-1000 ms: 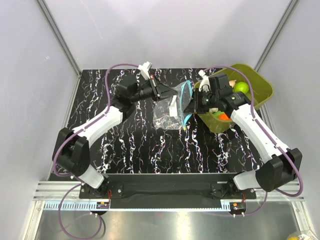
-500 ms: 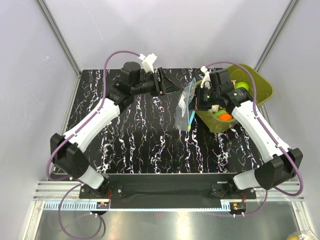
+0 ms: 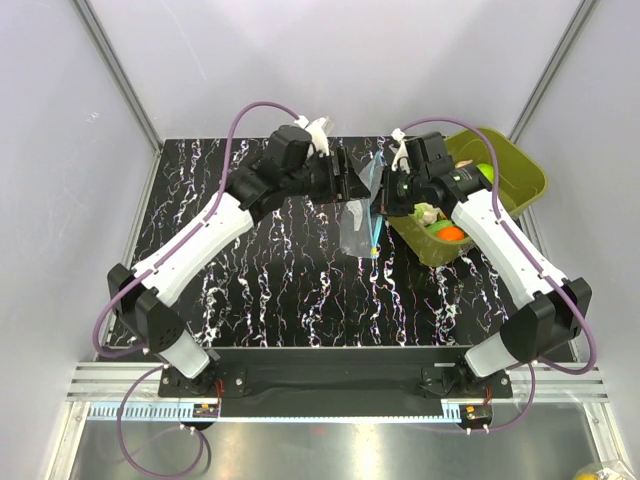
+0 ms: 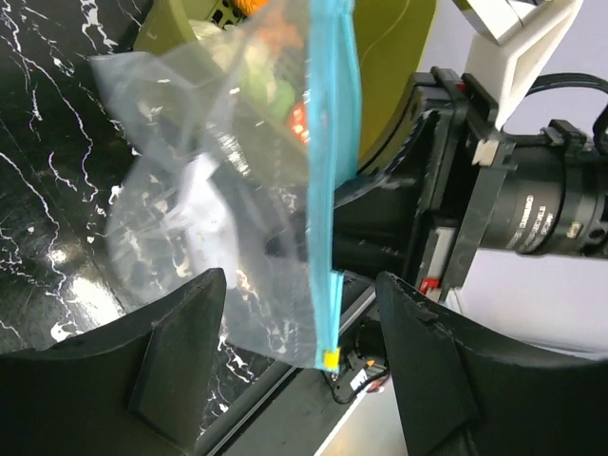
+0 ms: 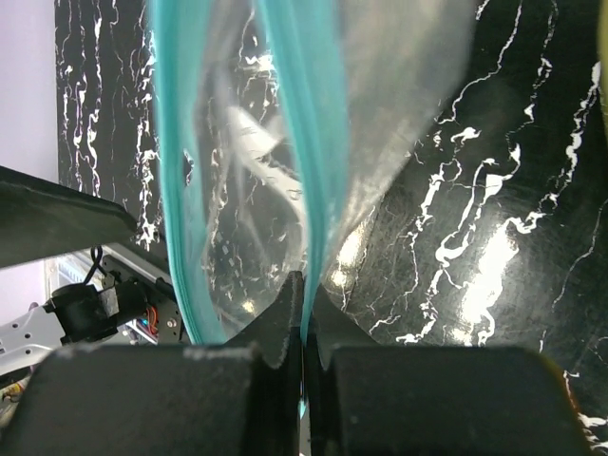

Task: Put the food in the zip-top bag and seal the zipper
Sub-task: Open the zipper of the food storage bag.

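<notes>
- Clear, crinkly plastic: the bag (image 3: 357, 225) hangs above the table (image 3: 250, 300), between both grippers and just beside the green tub (image 3: 525, 175).
- Right gripper (image 5: 302, 302): fingers pinched tight on the blue zipper (image 4: 330, 180) strip.
- Left gripper (image 4: 302, 294): 2 fingers spread, with the strip between them and untouched.
- Recommendation: the left should take the opposite lip squarely, then part the mouth without twisting.
- The mouth looks narrow. A pale shape inside is unidentifiable. Food (image 3: 450, 233) lies in the tub.

Clear, crinkly thin plastic zip-top bag (image 3: 357, 225), smooth light-blue plastic zipper (image 4: 332, 171), glossy black white-veined desk (image 3: 260, 280), matt black left fingers (image 4: 180, 366), smooth olive-green plastic tub (image 3: 524, 178).
</notes>
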